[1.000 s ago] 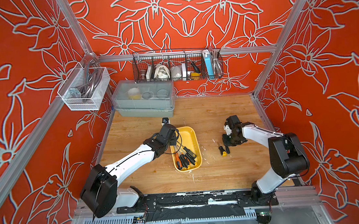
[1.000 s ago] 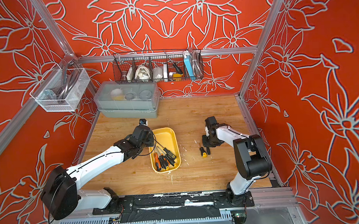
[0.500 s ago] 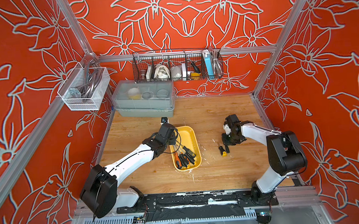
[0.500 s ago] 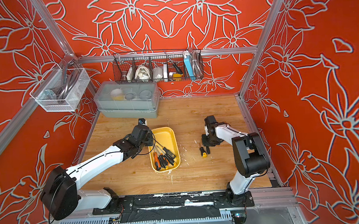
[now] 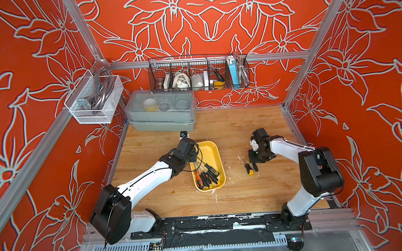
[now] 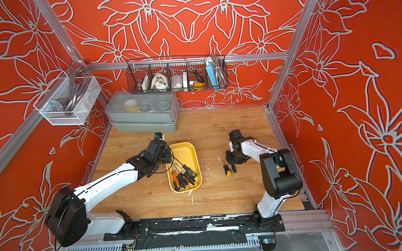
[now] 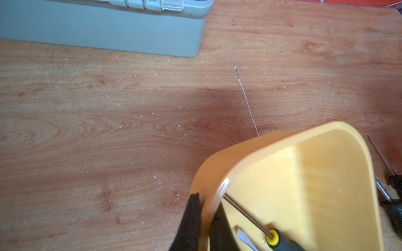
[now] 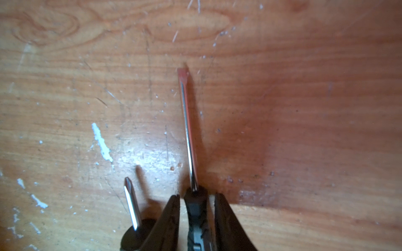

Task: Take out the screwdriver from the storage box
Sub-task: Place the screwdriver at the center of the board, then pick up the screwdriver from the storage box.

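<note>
The storage box, a yellow tray (image 5: 211, 151) (image 6: 185, 152), lies mid-table with several screwdrivers (image 5: 207, 175) (image 6: 183, 177) heaped at its near end. My left gripper (image 7: 206, 201) (image 5: 190, 153) is shut on the tray's wall (image 7: 219, 173), one finger outside and one inside. Right of the tray, a black-handled screwdriver (image 8: 188, 121) lies on the wood between my right gripper's (image 8: 197, 196) (image 5: 254, 162) fingers. The jaws stand slightly apart, with a gap on each side of the handle. A stubby screwdriver (image 8: 131, 203) (image 5: 249, 169) with a yellow end lies just beside it.
A grey box with a translucent lid (image 5: 161, 114) stands at the back left of the table. A black wire basket (image 5: 198, 74) hangs on the back wall and a white mesh basket (image 5: 93, 98) on the left wall.
My right gripper's fingers have parted a little from the screwdriver's handle. Both arms stay nearly where they were, the left still clamped on the tray wall.
</note>
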You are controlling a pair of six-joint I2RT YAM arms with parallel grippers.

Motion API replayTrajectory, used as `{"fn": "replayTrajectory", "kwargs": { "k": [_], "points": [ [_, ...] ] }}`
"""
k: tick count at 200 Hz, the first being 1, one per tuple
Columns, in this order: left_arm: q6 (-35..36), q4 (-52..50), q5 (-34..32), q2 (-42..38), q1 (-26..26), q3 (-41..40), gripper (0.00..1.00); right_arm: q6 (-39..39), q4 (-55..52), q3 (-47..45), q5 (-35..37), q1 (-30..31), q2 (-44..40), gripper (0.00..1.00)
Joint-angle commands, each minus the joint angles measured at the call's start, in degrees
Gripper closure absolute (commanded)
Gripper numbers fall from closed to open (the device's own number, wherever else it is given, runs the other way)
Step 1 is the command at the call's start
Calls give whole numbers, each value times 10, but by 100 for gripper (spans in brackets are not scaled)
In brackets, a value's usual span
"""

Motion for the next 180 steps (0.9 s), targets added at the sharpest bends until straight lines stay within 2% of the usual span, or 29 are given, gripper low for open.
{"fn": "replayTrajectory", "kwargs": {
  "k": [1, 42, 73, 96, 134, 180],
  "points": [
    [-8, 33, 16, -7, 3, 10, 100, 1, -8, -14, 16, 2, -42, 66],
    [-4, 31, 24, 2, 3, 16, 100, -5, 5, -27, 3, 1, -127, 66],
    [-4, 31, 29, 7, 3, 21, 100, -9, 15, -31, -18, 32, -212, 65],
    [-6, 28, 38, 10, 4, 27, 100, 15, 31, -33, -12, 90, -257, 62],
    [-5, 21, 47, 7, 4, 33, 100, 39, 97, -49, 37, 224, -287, 61],
    [-8, 21, 63, 13, 4, 37, 100, 43, 140, -37, 56, 313, -250, 61]
  ]
}}
